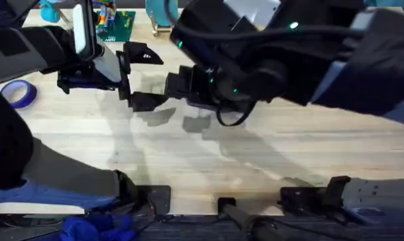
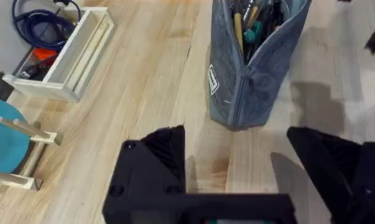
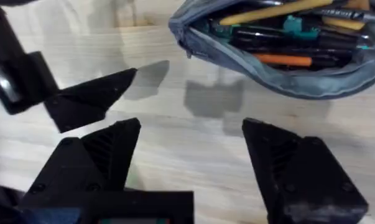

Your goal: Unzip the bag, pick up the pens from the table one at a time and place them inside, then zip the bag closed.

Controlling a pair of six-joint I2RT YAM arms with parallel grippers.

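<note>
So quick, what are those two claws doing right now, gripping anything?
Left gripper: open, holding nothing, near the open bag.
Right gripper: open, holding nothing.

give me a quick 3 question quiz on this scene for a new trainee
1. True or false: the bag is zipped shut.
2. Which best describes the left gripper?
A. shut on a pen
B. open, holding nothing
C. shut on the zipper pull
3. Fill in: the right gripper is ____, with nothing between its fingers.

Key
1. False: the bag gapes open, with pens showing inside.
2. B: its fingers stand apart over bare table, short of the bag.
3. open
</note>
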